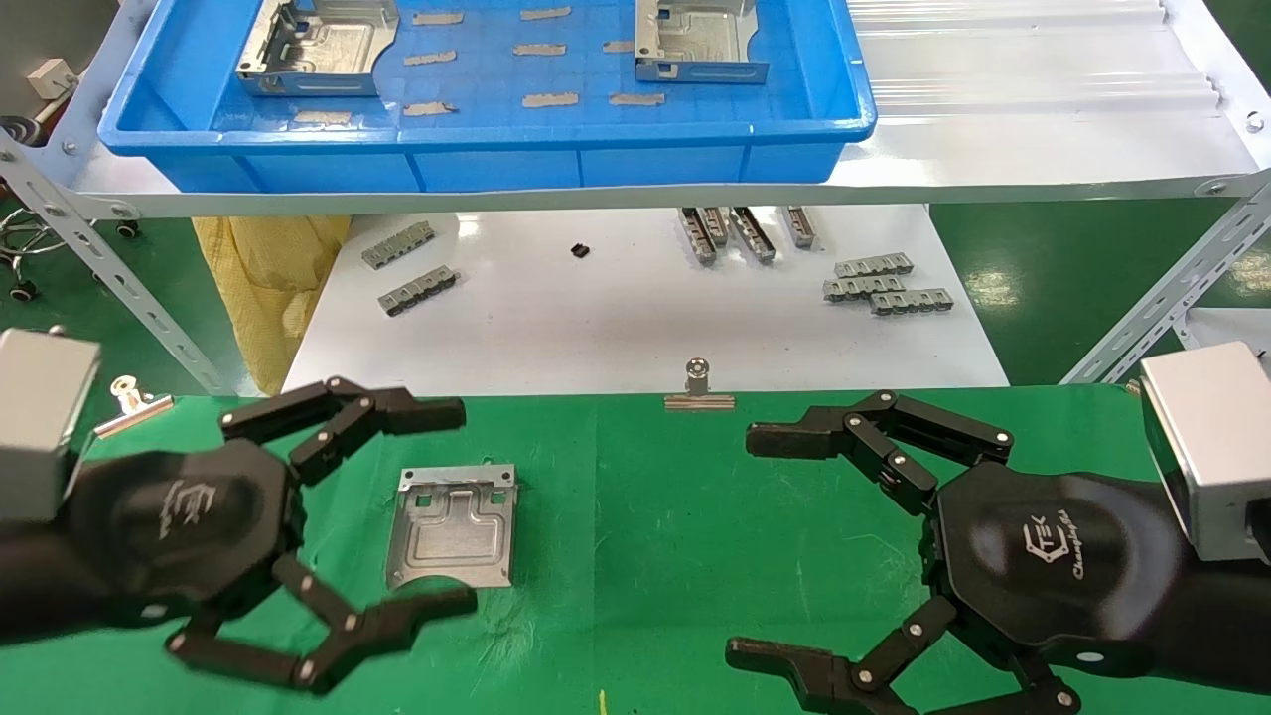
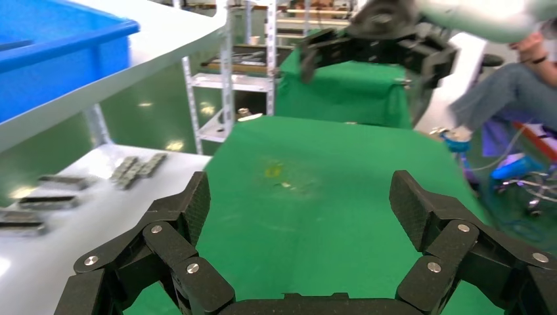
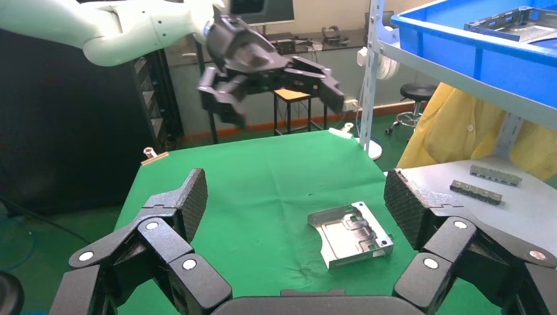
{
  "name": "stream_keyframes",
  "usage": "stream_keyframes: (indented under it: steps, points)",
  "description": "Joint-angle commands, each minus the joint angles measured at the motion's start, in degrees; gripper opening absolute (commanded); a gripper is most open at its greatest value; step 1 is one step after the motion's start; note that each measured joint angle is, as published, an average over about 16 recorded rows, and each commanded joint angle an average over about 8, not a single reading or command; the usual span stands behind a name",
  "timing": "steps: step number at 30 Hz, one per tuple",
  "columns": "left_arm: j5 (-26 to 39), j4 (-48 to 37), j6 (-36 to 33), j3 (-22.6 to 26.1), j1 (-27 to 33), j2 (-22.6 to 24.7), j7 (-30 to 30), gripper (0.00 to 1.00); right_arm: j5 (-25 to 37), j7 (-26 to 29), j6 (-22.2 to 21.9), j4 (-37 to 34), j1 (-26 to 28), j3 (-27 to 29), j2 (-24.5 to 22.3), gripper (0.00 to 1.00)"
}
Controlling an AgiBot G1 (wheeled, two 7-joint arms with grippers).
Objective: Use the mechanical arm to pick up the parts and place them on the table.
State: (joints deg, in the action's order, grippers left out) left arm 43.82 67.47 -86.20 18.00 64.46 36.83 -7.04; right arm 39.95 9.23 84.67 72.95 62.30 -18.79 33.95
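One silver part [image 1: 454, 527] lies flat on the green table [image 1: 635, 516], left of centre; it also shows in the right wrist view [image 3: 350, 233]. Two more parts [image 1: 316, 48] [image 1: 697, 40] sit in the blue tray [image 1: 477, 139] on the upper shelf. My left gripper [image 1: 452, 506] is open and empty, hovering at the table's left beside the lying part. My right gripper [image 1: 770, 546] is open and empty at the table's right. The left wrist view shows the left gripper [image 2: 299, 200] over bare green cloth.
Small grey slotted strips [image 1: 884, 283] [image 1: 409, 263] lie on the white surface [image 1: 616, 318] behind the table. Silver binder clips [image 1: 699, 387] [image 1: 129, 402] hold the cloth's far edge. Slanted shelf legs [image 1: 99, 258] stand at both sides.
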Motion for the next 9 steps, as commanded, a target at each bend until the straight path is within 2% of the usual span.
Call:
stream_keyframes:
  steps: [1, 9]
  points:
    - [-0.85, 2.63, 0.22, -0.85, -1.25, -0.78, -1.60, 1.00, 0.00, 0.00, 0.00, 0.00, 0.00, 0.00, 0.00, 1.00]
    - [-2.55, 7.93, 0.57, -2.51, -3.71, -2.30, -4.35, 1.00, -0.01, -0.01, -0.02, -0.01, -0.01, 0.00, -0.01, 1.00]
